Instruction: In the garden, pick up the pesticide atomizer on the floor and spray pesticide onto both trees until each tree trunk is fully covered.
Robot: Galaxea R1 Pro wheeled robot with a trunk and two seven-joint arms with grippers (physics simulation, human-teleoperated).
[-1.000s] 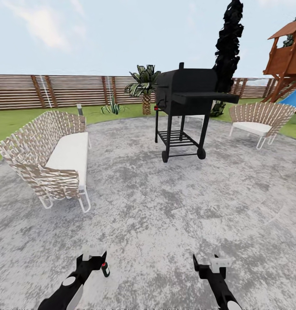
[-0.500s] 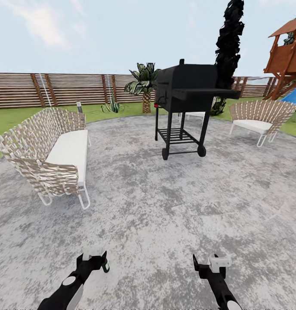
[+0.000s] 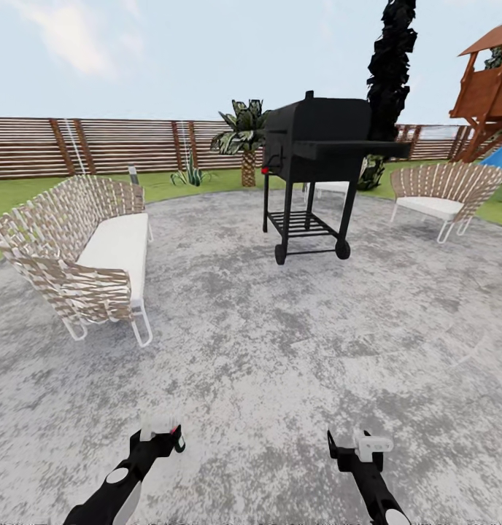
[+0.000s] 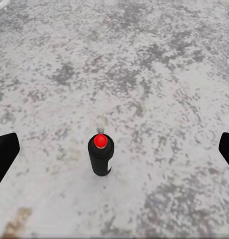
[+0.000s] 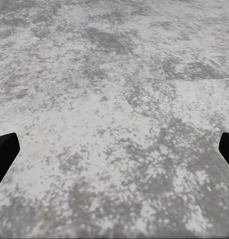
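The pesticide atomizer [image 4: 101, 155] is a small dark bottle with a red top, standing upright on the grey speckled floor [image 4: 159, 74]. In the left wrist view it stands ahead of my left gripper [image 4: 116, 150], between its two dark fingertips [image 4: 4, 155], which are wide apart and not touching it. In the head view the atomizer [image 3: 179, 440] peeks out beside my left gripper [image 3: 157, 430]. My right gripper [image 3: 366, 443] hangs open over bare floor [image 5: 114, 114]. The trees and their trunks are in the head view.
A wicker bench [image 3: 83, 255] stands at the left, a black grill [image 3: 313, 175] on wheels ahead, and a wicker chair [image 3: 441, 200] at the right. Beyond are a palm [image 3: 244, 142], a black-leaved tree [image 3: 389, 65], a slat fence [image 3: 98, 146] and a wooden play tower [image 3: 492, 87].
The whole head view has slid upward slightly, so the camera moved. The atomizer now sits closer against my left gripper in that view and is more hidden by it.
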